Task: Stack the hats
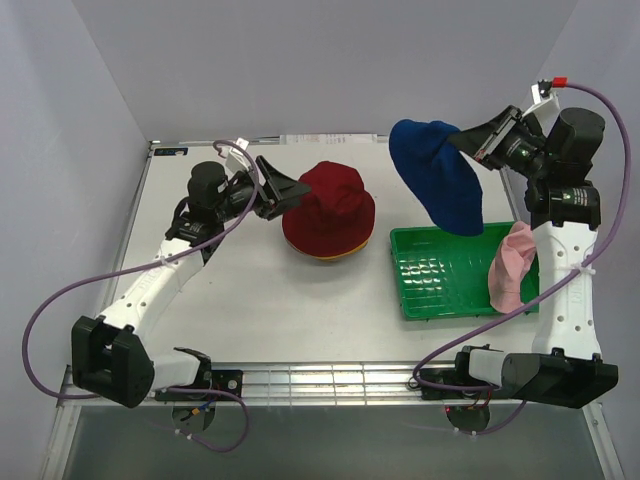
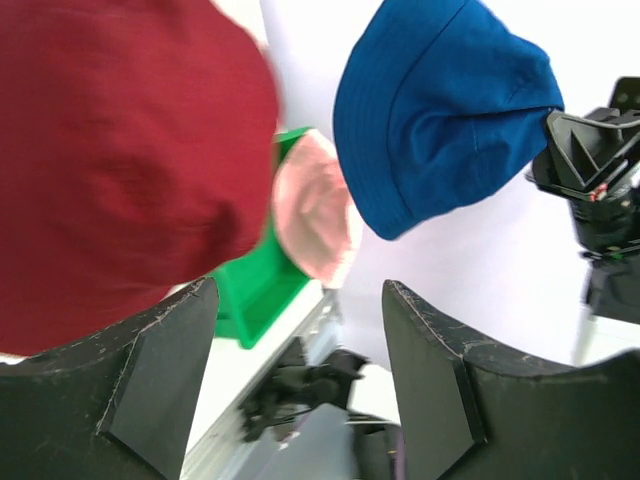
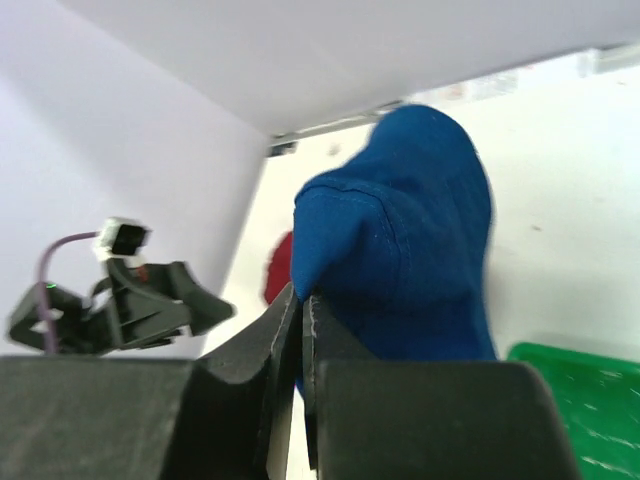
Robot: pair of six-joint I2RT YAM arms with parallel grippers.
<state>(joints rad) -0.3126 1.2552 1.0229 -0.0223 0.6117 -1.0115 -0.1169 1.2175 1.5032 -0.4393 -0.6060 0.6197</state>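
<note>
**Top view**
- Dark red hat: crown up on the table, at the centre, toward the back. It sits on a yellow hat, of which only a sliver of brim shows at the near edge.
- Left gripper: jaws apart, holding nothing. The tips are just beside the dark red hat's left brim; whether they touch it cannot be told.
- Blue hat: off the table, hanging from its upper right edge above the back left corner of the green tray.
- Right gripper: clamped on the blue hat's edge.
- Pink hat: draped over the tray's right wall, beside the right arm.

**Left wrist view**
- Left gripper: fingers spread wide, no fabric in the gap.
- Dark red hat: fills the upper left, blurred, beyond the left finger.
- Blue hat: upper right, in the air, pinched at its right side by the right gripper.
- Pink hat: between the two other hats, at the green tray.

**Right wrist view**
- Right gripper: fingers pressed together with the brim of the blue hat caught between them.
- Dark red hat: a small patch showing past the blue hat's left edge.
- Left gripper: at the left, near the wall.
- Green tray: a corner at the lower right, below the blue hat.
</note>
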